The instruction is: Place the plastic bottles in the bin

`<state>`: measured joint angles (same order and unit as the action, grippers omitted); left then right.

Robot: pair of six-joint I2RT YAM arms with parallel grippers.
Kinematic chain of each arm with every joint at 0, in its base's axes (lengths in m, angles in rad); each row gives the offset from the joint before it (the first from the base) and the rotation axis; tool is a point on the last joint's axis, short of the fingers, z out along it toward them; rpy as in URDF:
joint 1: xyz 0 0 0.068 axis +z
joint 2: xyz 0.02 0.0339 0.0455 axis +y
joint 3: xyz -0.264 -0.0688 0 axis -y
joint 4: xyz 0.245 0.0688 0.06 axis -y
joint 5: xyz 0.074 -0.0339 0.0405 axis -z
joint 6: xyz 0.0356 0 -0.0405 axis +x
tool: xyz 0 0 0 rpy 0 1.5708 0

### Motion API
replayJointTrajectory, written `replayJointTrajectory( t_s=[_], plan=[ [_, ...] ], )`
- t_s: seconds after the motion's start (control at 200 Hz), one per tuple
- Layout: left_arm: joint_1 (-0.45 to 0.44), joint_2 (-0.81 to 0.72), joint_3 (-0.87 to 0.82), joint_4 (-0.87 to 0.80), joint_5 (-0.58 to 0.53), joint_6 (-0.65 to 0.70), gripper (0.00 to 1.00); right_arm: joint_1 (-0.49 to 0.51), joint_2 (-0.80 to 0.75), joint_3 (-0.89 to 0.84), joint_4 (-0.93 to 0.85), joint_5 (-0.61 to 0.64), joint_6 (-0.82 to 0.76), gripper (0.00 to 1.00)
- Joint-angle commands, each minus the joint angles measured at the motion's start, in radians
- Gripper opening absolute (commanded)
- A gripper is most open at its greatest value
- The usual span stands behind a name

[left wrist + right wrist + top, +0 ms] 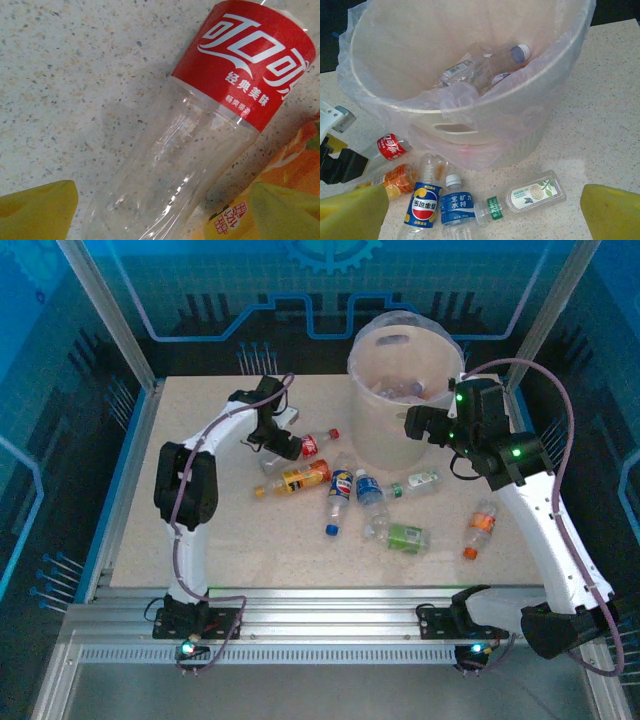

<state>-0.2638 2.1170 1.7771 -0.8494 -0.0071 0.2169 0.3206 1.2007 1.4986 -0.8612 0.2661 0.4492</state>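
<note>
A clear bottle with a red label [245, 60] lies on the speckled table between the yellow fingers [35, 210] of my left gripper [160, 215], which is open, with a gap on each side. From above, that gripper [283, 447] sits at the base end of the red-labelled bottle [315, 444]. An orange-labelled bottle [295, 175] lies right beside it. The off-white bin [390, 430] with its bag liner holds a few bottles [485, 67]. My right gripper [412, 425] hovers open beside the bin, above a Pepsi bottle [422, 205], a blue-labelled water bottle [455, 207] and a green-necked bottle [530, 195].
More bottles lie in front of the bin: one with a green label [400, 535] and an orange-capped one [480, 528] to the right. A raised blue border [120, 480] frames the table, with metal posts at the back corners. Bare table stretches along the left and near sides.
</note>
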Motion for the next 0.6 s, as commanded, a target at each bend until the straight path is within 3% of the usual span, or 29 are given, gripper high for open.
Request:
replayJointTrajectory(
  t_s=[0.0, 0.595],
  plan=[
    [0.006, 0.031, 0.041, -0.037, 0.040, 0.019, 0.90, 0.008, -0.004, 0.004, 0.024, 0.023, 0.016, 1.00],
    [0.058, 0.125, 0.062, 0.013, 0.043, -0.086, 0.89, 0.004, 0.022, -0.003, 0.034, 0.018, 0.019, 1.00]
  ],
)
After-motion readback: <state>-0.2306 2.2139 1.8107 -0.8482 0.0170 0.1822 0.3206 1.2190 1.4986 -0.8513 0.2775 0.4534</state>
